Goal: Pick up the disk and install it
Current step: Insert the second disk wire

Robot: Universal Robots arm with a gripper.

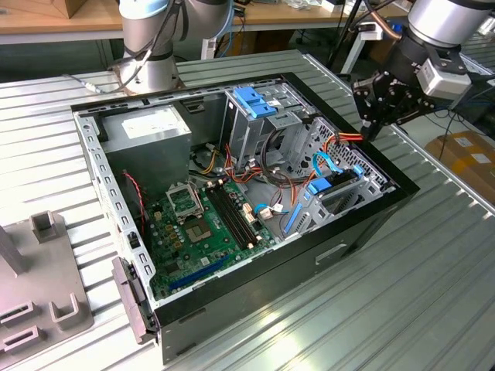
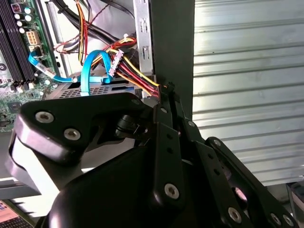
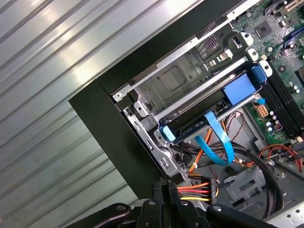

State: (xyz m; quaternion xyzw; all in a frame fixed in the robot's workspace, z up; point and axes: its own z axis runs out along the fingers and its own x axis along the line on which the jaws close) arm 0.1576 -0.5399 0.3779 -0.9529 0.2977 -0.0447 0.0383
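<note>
Hovering the tool at the case rim, with the disk lying in its bay

You are looking at the tool poised over the edge of the open computer case on the exterior view's right, and in both wrist views its fingers are showing nearly closed with power leads between them. Its tips are holding the red, yellow and orange power leads, probably because those leads are crossing the approach to the bay. The disk is lying flat inside the metal drive bay, its blue side rails meeting the frame and a blue ribbon cable looping off its end. It is resting near the tool but apart from it, deeper in the case. The case is standing on the ribbed tabletop.
</note>
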